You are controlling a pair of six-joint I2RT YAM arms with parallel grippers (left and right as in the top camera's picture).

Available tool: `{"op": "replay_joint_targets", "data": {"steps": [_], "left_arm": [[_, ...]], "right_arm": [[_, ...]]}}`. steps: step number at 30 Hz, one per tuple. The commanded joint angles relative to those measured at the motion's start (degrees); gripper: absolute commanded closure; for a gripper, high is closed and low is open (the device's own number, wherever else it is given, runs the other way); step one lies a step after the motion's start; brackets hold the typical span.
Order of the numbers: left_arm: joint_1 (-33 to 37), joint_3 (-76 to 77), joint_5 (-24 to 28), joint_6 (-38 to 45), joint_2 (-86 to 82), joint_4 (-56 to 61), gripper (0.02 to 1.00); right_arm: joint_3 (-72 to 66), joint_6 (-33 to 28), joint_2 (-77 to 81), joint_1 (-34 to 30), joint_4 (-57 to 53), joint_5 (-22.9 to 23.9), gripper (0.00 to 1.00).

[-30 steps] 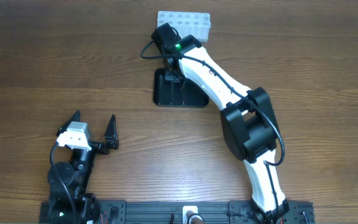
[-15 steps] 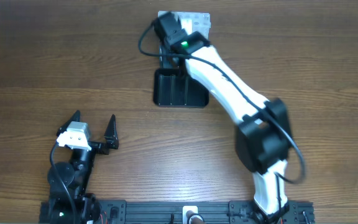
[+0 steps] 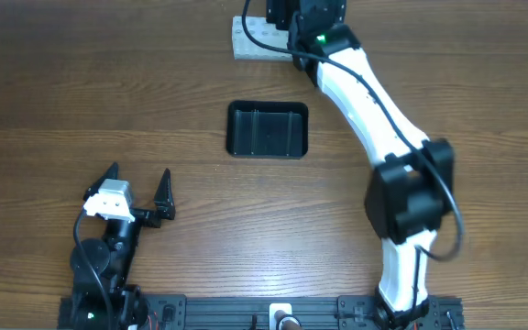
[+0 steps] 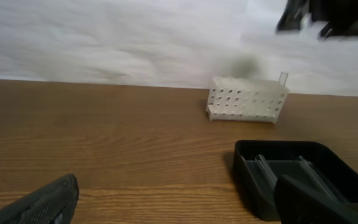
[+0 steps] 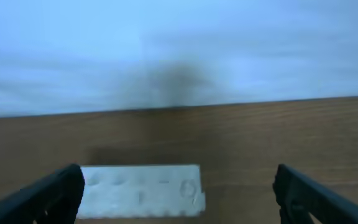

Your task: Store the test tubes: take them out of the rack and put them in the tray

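Note:
The white test tube rack (image 3: 253, 38) stands at the table's far edge, and one clear tube (image 4: 283, 78) sticks up from its end. The black tray (image 3: 230, 128) sits nearer the middle, with two tubes (image 4: 263, 168) lying inside. My right gripper (image 5: 178, 175) is raised above the rack, open and holding nothing. In the left wrist view it hangs high over the rack (image 4: 246, 99). My left gripper (image 3: 137, 188) rests open near the front left, far from both the tray (image 4: 253, 186) and the rack.
The brown wooden table (image 3: 81, 82) carries nothing besides the rack and tray. A pale wall (image 4: 104, 37) rises just behind the rack. The right arm (image 3: 374, 101) stretches diagonally across the right half of the table.
My right gripper has risen from the tray and swung back and to the right, over the rack. The tray is now uncovered. The left arm has not moved.

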Motion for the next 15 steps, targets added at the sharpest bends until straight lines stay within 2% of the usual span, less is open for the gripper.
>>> {"op": "replay_joint_targets", "data": {"steps": [1, 15], "left_arm": [[0.4, -0.3, 0.8, -0.6, -0.4, -0.1, 0.018], [0.4, -0.3, 0.8, -0.6, -0.4, -0.1, 0.018]], "right_arm": [[-0.7, -0.9, 4.9, -0.6, 2.9, -3.3, 0.031], [-0.7, -0.9, 9.1, -2.3, 3.4, -3.7, 0.075]]}}
